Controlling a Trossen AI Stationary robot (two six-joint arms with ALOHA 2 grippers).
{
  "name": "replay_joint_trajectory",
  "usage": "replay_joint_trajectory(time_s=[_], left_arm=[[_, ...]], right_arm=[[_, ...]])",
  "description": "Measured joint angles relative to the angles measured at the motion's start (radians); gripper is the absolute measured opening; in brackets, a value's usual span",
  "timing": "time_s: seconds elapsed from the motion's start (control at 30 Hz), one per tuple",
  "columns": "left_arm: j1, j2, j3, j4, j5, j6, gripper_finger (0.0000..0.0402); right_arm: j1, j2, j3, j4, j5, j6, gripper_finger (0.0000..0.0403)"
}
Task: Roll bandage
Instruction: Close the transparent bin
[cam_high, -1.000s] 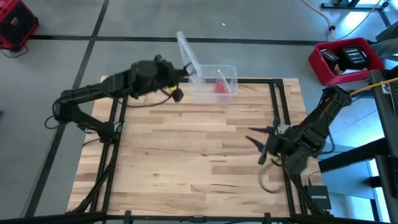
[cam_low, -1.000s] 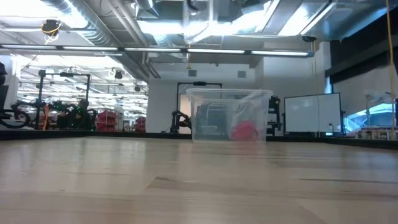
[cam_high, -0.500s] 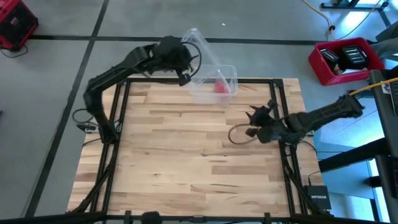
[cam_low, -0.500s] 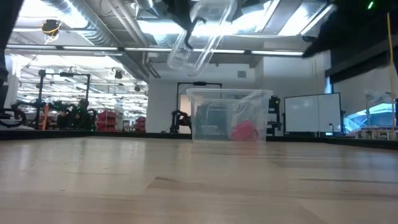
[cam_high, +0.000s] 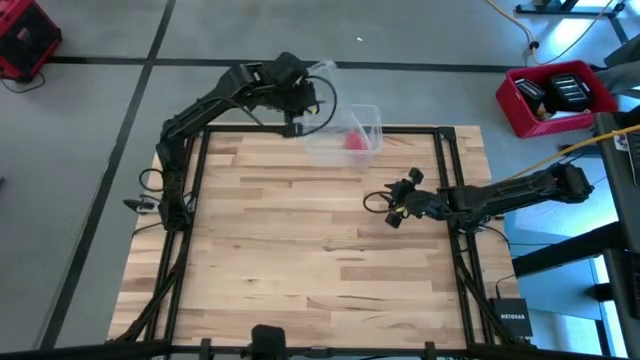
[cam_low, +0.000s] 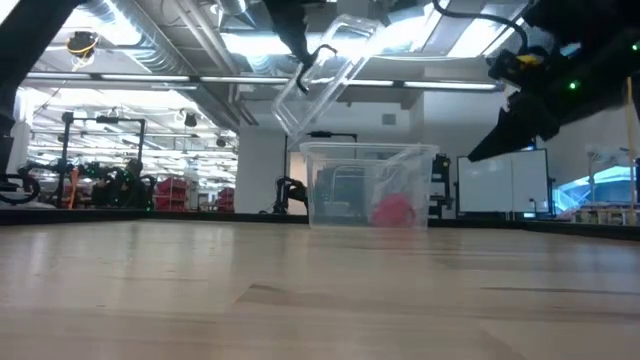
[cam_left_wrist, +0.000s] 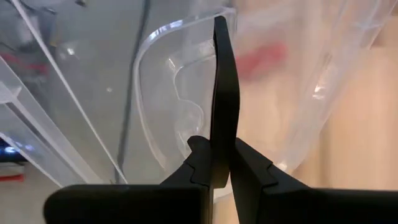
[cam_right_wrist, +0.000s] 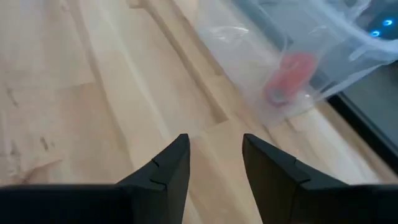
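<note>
From above, your left gripper (cam_high: 296, 100) sits at top centre, clamped on the clear lid (cam_high: 318, 72). The bandage (cam_high: 354, 139) lies in the box (cam_high: 372, 118) just right of it. Your right gripper (cam_high: 392, 203), centre right, is half open and empty.

At table level, the lid (cam_low: 325, 72) hangs tilted above the box (cam_low: 362, 187), bandage (cam_low: 393, 210) inside.

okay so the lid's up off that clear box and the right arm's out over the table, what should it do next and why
Probably the right gripper should reach on toward the clear box and down into it. The left gripper, shut on the lid, holds it raised above the box, the red bandage lies inside, and the right gripper is open, empty and short of the box.
</note>
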Motion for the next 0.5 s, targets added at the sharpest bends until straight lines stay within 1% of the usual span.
replay_joint_trajectory(time_s=[0.07, 0.23, 0.3, 0.4, 0.5], left_arm=[[0.01, 0.014, 0.0, 0.038, 0.004, 0.021, 0.0021], [0.026, 0.064, 0.0, 0.002, 0.048, 0.065, 0.0021], [0.027, 0.091, -0.001, -0.014, 0.047, 0.069, 0.0021], [0.027, 0.098, -0.003, -0.006, 0.046, 0.066, 0.0021], [0.023, 0.087, 0.001, 0.04, 0.046, 0.064, 0.0021]], right_arm=[[0.001, 0.0, -0.027, 0.048, -0.011, 0.0, 0.0152], [0.001, 0.0, -0.066, 0.138, -0.011, 0.001, 0.0152], [0.001, 0.0, -0.072, 0.155, 0.0, 0.001, 0.0152], [0.001, 0.0, -0.073, 0.172, 0.068, 0.001, 0.0152], [-0.021, 0.0, -0.073, 0.206, 0.153, 0.0, 0.0152]])
